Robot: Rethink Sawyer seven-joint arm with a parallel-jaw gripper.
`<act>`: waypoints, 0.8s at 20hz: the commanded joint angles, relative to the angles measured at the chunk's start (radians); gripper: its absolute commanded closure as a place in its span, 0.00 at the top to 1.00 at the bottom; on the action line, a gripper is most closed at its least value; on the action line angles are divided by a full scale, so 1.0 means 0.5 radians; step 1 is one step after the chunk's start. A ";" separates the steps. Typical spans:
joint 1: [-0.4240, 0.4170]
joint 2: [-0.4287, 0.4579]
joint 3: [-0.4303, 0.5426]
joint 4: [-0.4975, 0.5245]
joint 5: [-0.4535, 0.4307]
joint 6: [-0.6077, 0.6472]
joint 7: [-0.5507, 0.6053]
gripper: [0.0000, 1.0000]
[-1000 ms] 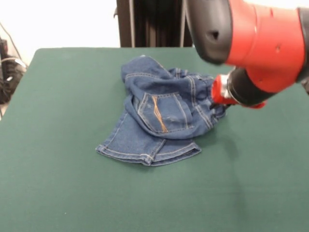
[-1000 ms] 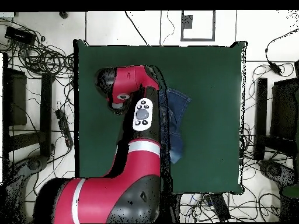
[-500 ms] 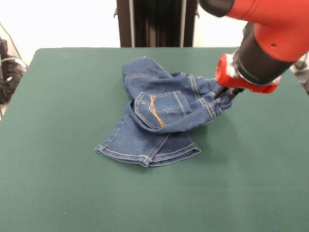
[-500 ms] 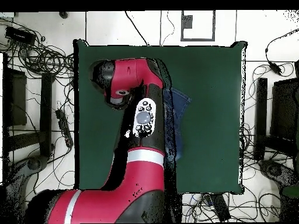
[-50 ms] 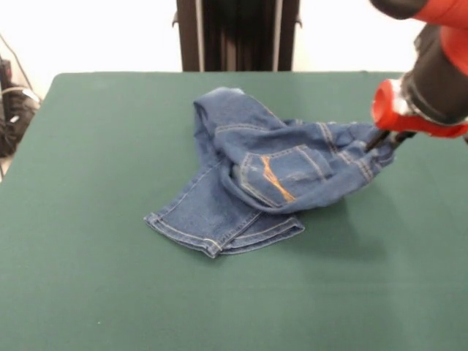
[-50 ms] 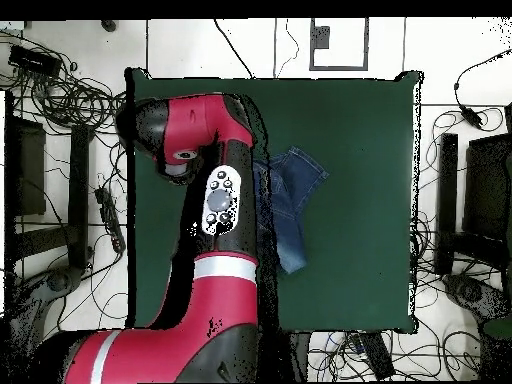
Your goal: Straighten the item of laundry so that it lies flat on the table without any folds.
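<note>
At right of the front view, the tool (image 5: 386,140) pinches the crumpled jeans (image 5: 270,179), stretched across the green bench (image 5: 88,146).

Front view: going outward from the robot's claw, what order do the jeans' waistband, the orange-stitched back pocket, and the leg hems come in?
1. Waistband edge of the small blue denim jeans, bunched right at the gripper, picture's right.
2. Orange-stitched back pocket, mid-garment.
3. Leg hems, lying on the dark green felt table, lower left.
</note>
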 commanded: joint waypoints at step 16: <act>0.177 -0.140 0.149 -0.140 0.349 0.273 0.572 0.00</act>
